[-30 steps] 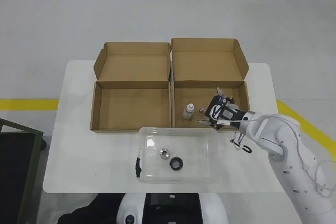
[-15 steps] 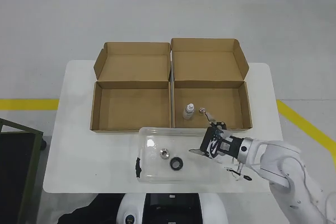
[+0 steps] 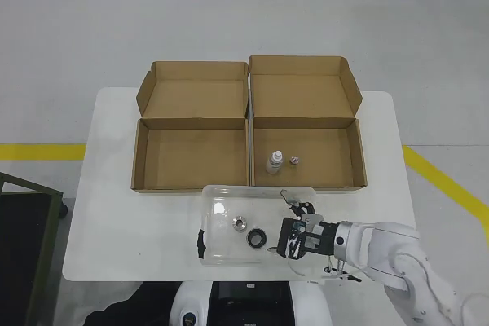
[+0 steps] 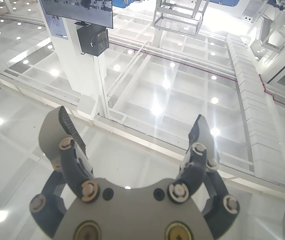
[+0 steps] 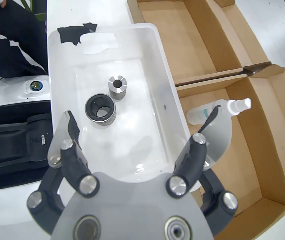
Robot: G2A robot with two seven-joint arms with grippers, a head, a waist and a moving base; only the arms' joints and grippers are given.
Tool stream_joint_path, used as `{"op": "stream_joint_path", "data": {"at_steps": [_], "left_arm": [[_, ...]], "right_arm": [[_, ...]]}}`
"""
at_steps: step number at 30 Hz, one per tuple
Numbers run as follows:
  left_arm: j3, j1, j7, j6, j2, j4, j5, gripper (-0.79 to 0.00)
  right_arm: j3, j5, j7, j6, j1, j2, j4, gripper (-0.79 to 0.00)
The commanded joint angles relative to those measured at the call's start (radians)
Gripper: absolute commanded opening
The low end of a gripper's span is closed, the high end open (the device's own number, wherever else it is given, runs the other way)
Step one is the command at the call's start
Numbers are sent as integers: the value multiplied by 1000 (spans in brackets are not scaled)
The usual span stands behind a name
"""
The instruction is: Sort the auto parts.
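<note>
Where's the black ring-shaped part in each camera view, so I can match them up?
Top view: the black ring-shaped part lies near the middle of the clear plastic bin.
Right wrist view: it lies in that bin, just beyond the open right gripper.
Left wrist view: aimed at the ceiling, away from the table.
Shared landmark: the silver notched cylinder beside it.

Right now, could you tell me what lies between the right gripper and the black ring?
In the right wrist view, bare floor of the clear bin lies between the right gripper and the black ring.
</note>
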Motion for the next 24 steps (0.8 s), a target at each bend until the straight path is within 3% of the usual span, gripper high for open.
{"op": "stream_joint_path", "data": {"at_steps": [1,24], "left_arm": [[0,0,0,0,0,0,0,0],[0,0,0,0,0,0,0,0]], "right_arm": [[-16,-23,3,-4,1,0,7,0],[-179,-119,-32,16,105,-17,158,0]]}}
